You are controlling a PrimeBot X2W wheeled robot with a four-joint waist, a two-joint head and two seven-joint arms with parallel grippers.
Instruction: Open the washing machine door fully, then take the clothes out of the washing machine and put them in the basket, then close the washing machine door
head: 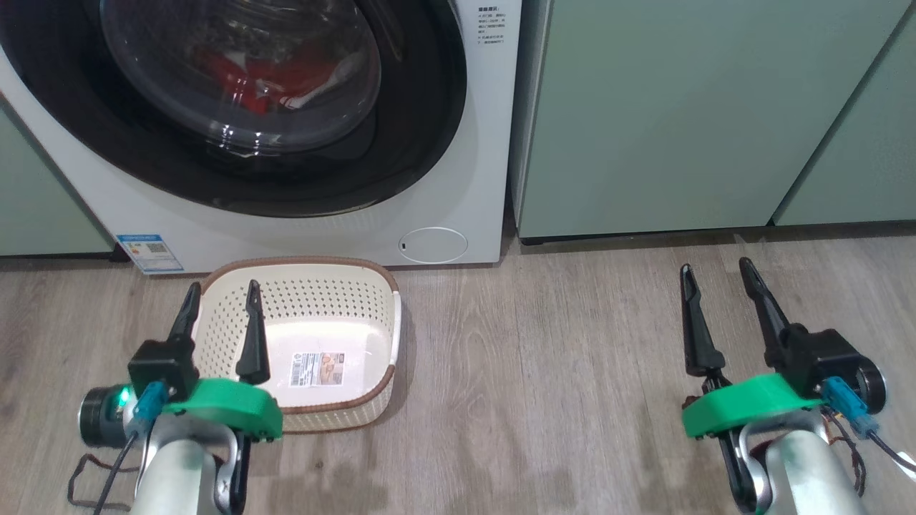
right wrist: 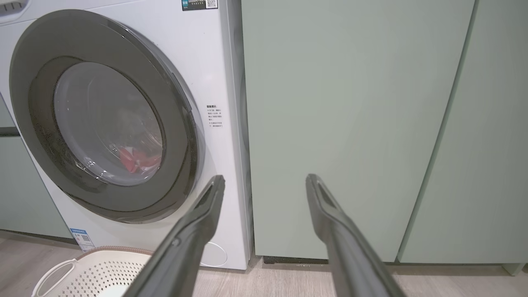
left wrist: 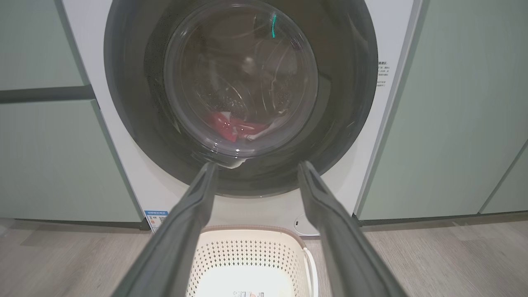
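Observation:
The white washing machine [head: 472,143] [left wrist: 123,144] [right wrist: 222,62] stands ahead with its round black-rimmed door [head: 401,143] [left wrist: 342,103] [right wrist: 41,82] shut. Through the glass I see the red clothes [head: 236,71] [left wrist: 225,126] [right wrist: 136,161] lying in the drum. The cream perforated basket [head: 358,293] [left wrist: 247,251] [right wrist: 95,272] sits empty on the floor right before the machine. My left gripper [head: 221,287] [left wrist: 255,165] hovers open over the basket's near left part. My right gripper [head: 715,266] [right wrist: 264,178] is open above bare floor to the right, facing a cabinet.
Pale green cabinets [head: 680,107] [left wrist: 453,103] [right wrist: 350,123] flank the machine on both sides. Grey wood-look floor [head: 537,393] stretches between the basket and my right gripper. A small round white flap [head: 433,244] sits low on the machine's front.

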